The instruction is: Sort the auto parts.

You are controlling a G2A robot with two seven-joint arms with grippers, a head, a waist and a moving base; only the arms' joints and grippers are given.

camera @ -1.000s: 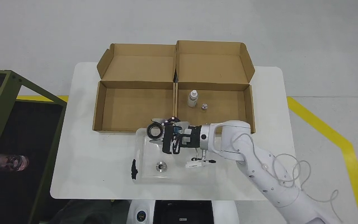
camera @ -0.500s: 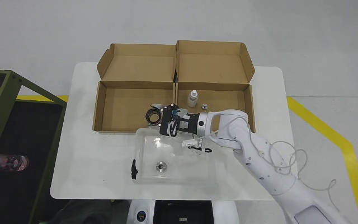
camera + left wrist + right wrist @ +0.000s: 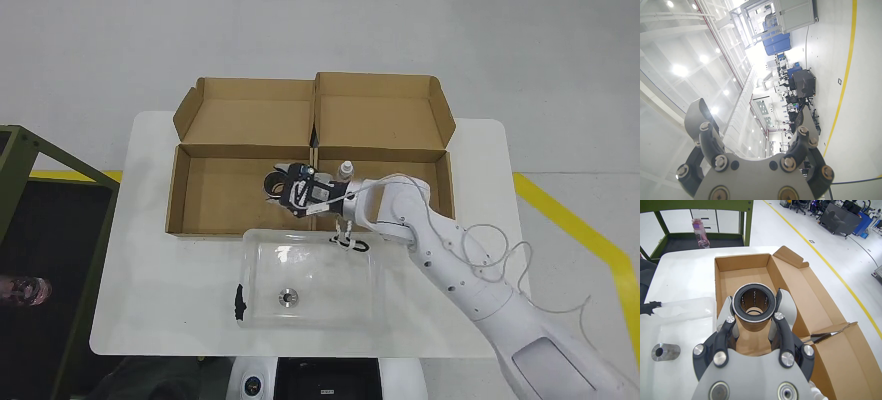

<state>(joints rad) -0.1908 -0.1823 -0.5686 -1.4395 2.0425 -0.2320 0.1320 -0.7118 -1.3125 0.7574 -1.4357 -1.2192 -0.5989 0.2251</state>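
Bearing [image 3: 754, 305] between fingers of right hand [image 3: 754, 299]

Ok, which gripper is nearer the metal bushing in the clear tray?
Right. The right gripper holds a linear bearing over the empty cardboard box, just beyond the metal bushing's clear tray. The left gripper points out at the hall, away from the table.

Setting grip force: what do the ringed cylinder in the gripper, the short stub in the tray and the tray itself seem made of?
Black-faced hollow cylinder: likely steel, with a bright rim and rows of small balls inside; the end face may be rubber or plastic.
Short grey bored stub: bare metal with a dull machined sheen.
Clear tray: transparent plastic, see-through with glossy highlights.
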